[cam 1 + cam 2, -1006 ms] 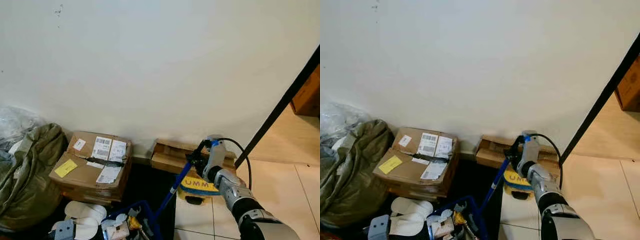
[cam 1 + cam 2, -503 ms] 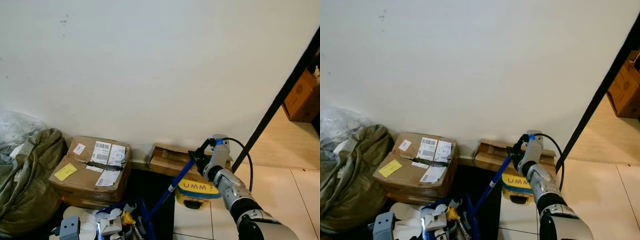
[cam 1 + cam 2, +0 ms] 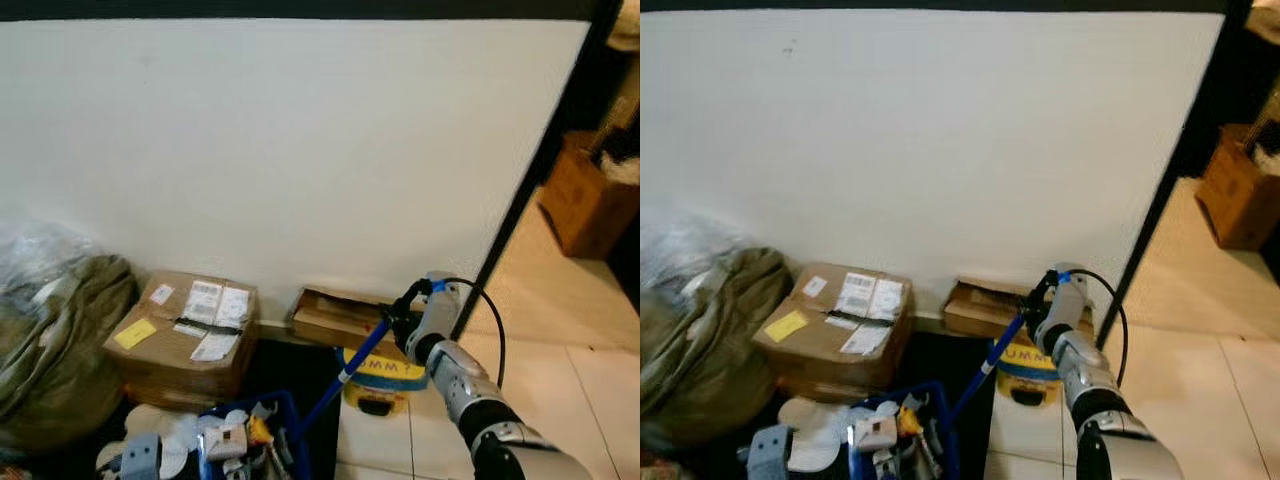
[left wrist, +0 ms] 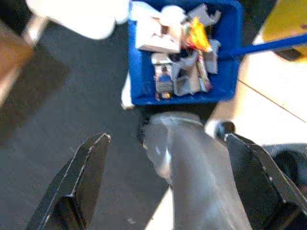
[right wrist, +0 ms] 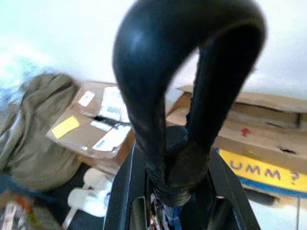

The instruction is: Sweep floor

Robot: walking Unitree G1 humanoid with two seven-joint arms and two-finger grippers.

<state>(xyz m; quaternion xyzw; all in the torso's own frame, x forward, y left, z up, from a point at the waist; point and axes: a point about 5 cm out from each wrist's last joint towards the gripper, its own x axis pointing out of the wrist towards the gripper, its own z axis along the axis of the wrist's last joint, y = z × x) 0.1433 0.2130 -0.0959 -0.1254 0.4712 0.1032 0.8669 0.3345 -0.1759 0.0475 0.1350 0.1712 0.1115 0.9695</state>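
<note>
Dustpan handle (image 3: 350,365) over dark floor (image 3: 290,370), white wall (image 3: 300,150) behind.

A cluttered storage corner of a home: taped cardboard boxes (image 3: 185,335) are lying against a plain white wall (image 3: 300,160), an olive bag (image 3: 55,350) is slumping beside them, and pale floor tiles (image 3: 590,370) are adjoining.

A plain white wall (image 3: 300,150) meets pale floor tiles (image 3: 560,390), with taped cardboard boxes (image 3: 185,330) along its base.
</note>
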